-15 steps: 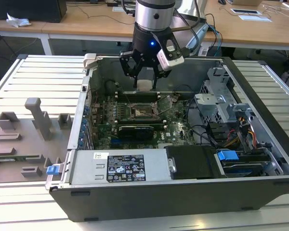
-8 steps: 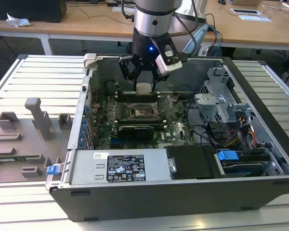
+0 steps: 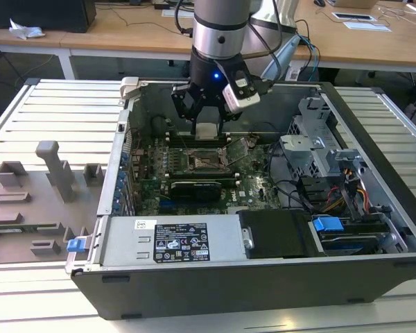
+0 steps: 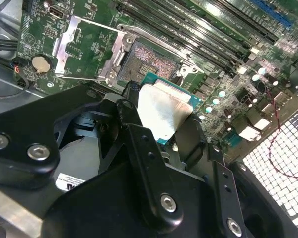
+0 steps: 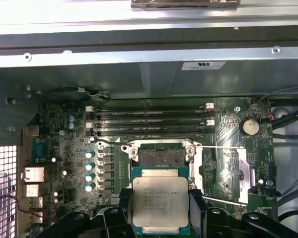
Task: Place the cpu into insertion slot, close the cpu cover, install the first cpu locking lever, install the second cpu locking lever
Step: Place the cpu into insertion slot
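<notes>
I read the gripper (image 3: pixel 206 125) as lowered into the open computer case (image 3: pixel 263 277), with its two black fingers (image 5: pixel 196 208) pinching the cpu (image 5: pixel 160 202) by opposite edges. The chip is held flat, silvery top facing the wrist cameras. In the exterior view the cpu hangs over the motherboard (image 5: pixel 64 163), above the insertion slot (image 5: pixel 161 156) and apart from it. In the first wrist view the chip covers the near edge of the slot, and the chip's own near edge shows between the two fingers. In the second wrist view the black linkage hides one corner of the chip and much of the board around it. The insertion slot is uncovered, its dark centre exposed. The cpu cover (image 5: pixel 241 173) is swung open and lies to one side of the slot, with green board visible through its square opening. I cannot reliably separate the thin locking levers from the frame edges, so I leave their position unstated. The long memory slots (image 5: pixel 154 119) run along the far side of the slot, and a coin cell battery (image 5: pixel 250 126) sits beyond the cover.
</notes>
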Robot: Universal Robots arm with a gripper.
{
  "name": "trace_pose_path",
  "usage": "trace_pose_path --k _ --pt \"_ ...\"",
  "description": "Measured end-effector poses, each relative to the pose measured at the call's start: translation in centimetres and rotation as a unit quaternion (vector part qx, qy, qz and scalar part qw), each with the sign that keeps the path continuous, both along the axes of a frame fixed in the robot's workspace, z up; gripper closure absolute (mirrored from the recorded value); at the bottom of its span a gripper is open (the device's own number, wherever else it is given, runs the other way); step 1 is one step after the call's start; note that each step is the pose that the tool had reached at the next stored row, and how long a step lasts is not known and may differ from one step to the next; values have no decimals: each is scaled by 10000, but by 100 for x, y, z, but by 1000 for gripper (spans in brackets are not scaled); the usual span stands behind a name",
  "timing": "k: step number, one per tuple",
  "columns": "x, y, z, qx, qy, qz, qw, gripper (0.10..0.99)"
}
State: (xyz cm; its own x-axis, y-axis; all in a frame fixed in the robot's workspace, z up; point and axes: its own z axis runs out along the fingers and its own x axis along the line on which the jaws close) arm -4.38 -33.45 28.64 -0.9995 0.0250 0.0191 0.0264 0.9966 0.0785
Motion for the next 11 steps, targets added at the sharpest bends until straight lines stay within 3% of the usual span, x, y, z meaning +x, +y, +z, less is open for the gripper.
trace_pose_path --k 5,11 --pt "0 122 -41 -69 0 0 10000 545" --pt "0 153 -115 -80 0 1 10000 545"
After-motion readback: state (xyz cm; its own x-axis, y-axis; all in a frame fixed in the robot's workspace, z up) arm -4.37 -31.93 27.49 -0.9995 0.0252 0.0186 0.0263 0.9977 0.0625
